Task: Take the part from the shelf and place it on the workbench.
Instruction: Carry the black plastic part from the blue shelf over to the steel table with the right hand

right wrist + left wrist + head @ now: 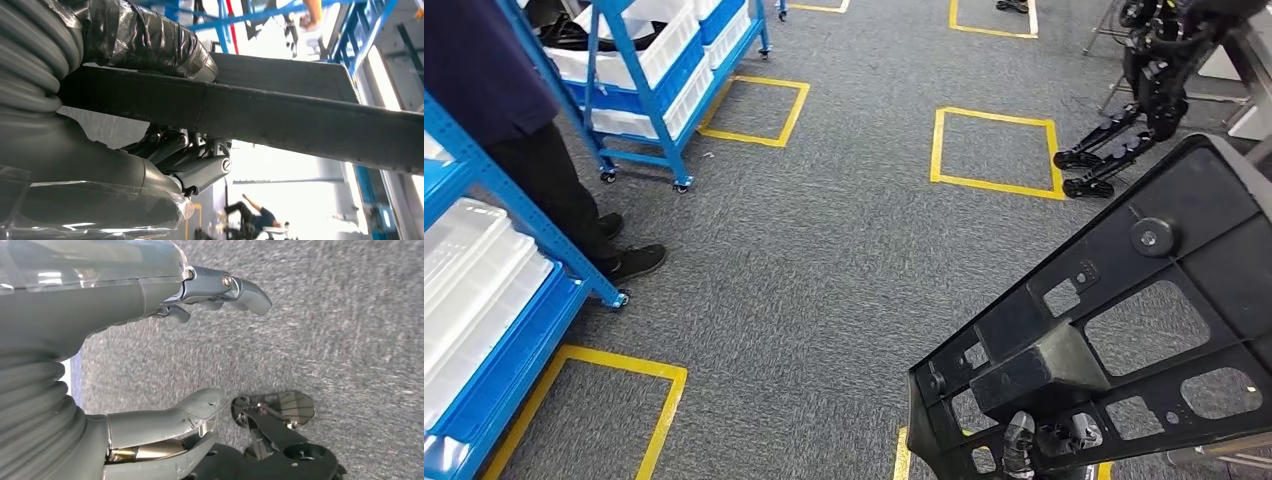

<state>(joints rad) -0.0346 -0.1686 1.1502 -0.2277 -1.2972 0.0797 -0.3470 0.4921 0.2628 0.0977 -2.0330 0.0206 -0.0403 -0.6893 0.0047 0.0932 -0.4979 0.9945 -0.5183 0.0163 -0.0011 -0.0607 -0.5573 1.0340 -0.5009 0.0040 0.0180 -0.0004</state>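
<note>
The part (1124,330), a large flat black plastic frame with cut-out windows and a round knob near its upper end, fills the lower right of the head view, tilted so that its far end rises toward the right edge. It is held up over the grey carpet (844,260), not resting on any surface. At its lower edge the fingers (1020,440) of the right hand (1049,440) clamp a thin flat bar of the frame just below a thick block. In the right wrist view the right hand (165,150) is clamped on the part (300,115): a thumb wrapped in black tape lies on one face of the flat black edge and the darker fingers press on the opposite face. The left hand (200,355) holds nothing; its thumb and fingers are spread apart above the carpet (350,340), with dark parts of the robot's own body just beside it. On the left of the head view stand blue shelves (484,180) carrying white bins (474,290), and a person (534,130) in dark clothes and black shoes stands between the near shelf and a second blue shelf (654,90) on castors farther back. Yellow tape squares (994,150) mark the carpet. Another dark legged robot (1149,90) sits at the top right, its feet beside one of the squares.
</note>
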